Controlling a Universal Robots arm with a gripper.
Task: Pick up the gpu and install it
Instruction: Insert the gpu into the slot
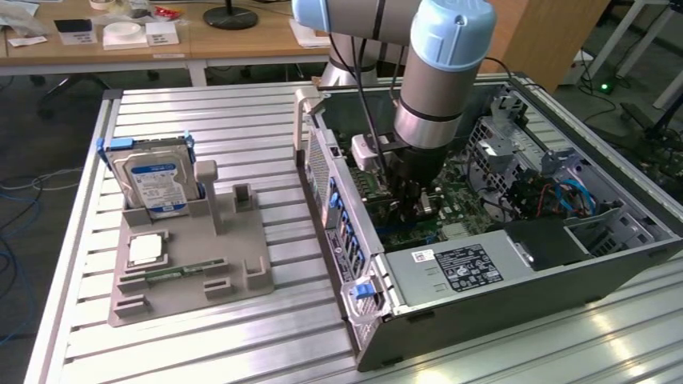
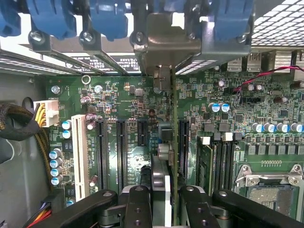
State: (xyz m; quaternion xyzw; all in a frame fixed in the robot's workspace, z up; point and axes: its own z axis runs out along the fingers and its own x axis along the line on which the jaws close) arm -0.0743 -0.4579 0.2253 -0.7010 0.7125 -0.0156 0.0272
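The gpu (image 2: 174,142) stands on edge between my fingers, seen edge-on as a thin green card, with its silver bracket (image 2: 166,33) at the case's rear wall among the blue slot latches. My gripper (image 2: 166,202) is shut on the card, one black finger (image 2: 137,204) on each side. The card runs along a black expansion slot (image 2: 182,142) on the green motherboard (image 2: 237,109); I cannot tell whether it is seated. In the exterior view the gripper (image 1: 417,200) reaches down inside the open computer case (image 1: 353,240), close over the motherboard.
A grey fixture (image 1: 245,264) on the exterior view's left holds a hard drive (image 1: 155,180) in a blue caddy, a processor chip (image 1: 146,250) and a memory stick (image 1: 187,270). Inside the case sit the power supply (image 1: 459,268), a drive cage (image 1: 523,152) and cables (image 2: 40,114).
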